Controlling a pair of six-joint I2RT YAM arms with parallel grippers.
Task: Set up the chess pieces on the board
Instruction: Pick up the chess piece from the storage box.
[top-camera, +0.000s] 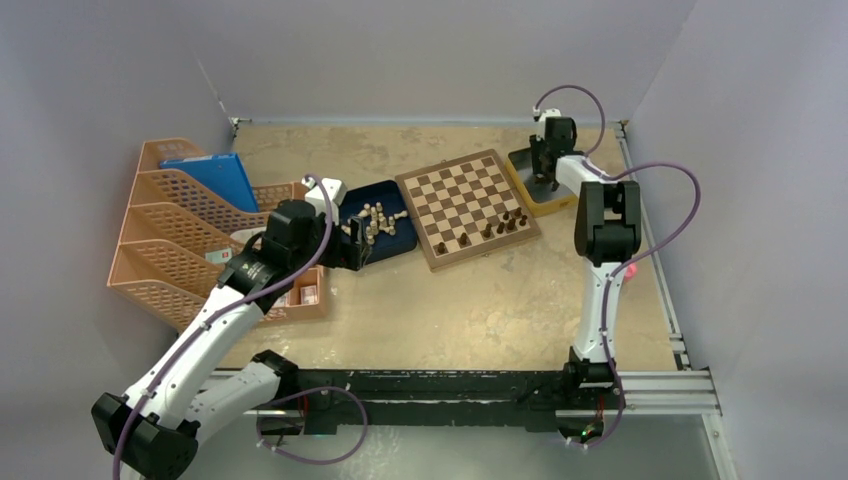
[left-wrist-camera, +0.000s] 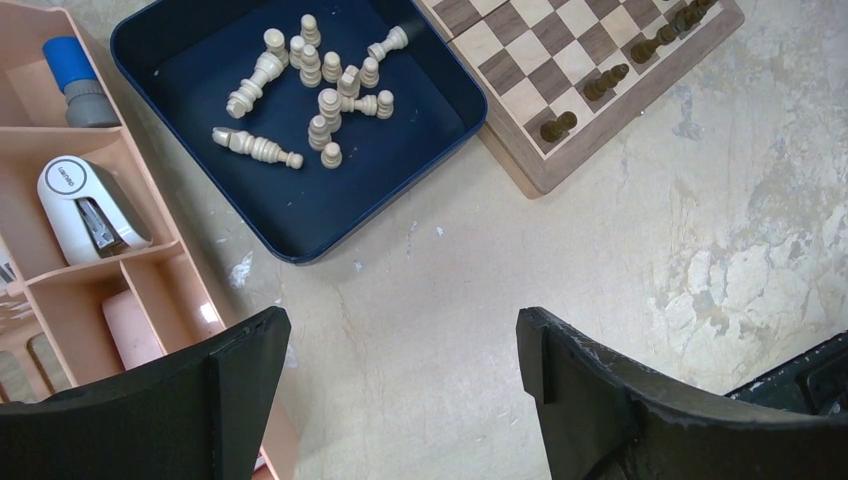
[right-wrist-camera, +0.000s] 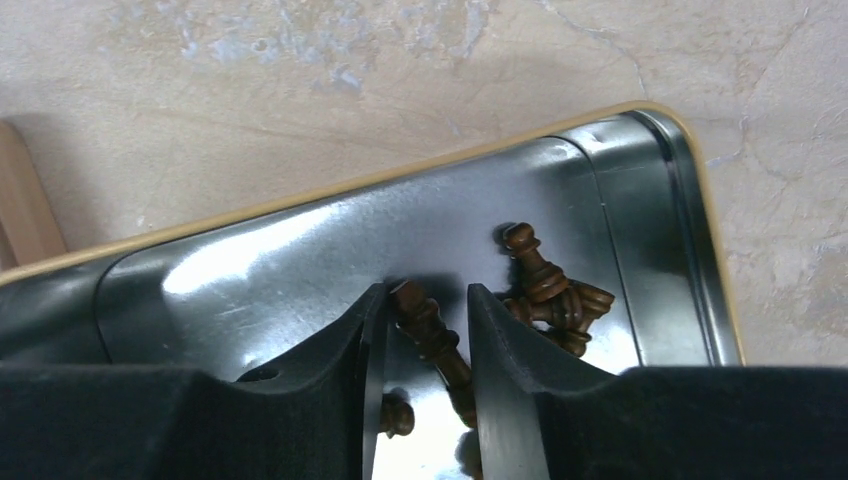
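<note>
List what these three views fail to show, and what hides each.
Right wrist: lower end of the dark piece, behind the fingers; whether gripped, unclear.
Left wrist: far part of the board, cut off by the top edge.
Top external: kinds of chessmen on the board, too small.

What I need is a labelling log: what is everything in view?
board: one, tan-brown checks, table centre
dark pieces: several, brown, board's near-right edge
cream pieces: many, cream, in tray
tin pieces: few, brown, in tin
tray: one, dark blue, left of board
tin: one, silver, right of board
rack: one, orange, far left
folder: one, blue, in rack
organiser: one, peach, beside tray
stapler: one, white, in organiser
left pincer: one, black, open above table
right pincer: one, black, in tin, straddling one of the tin pieces; grip unclear
</note>
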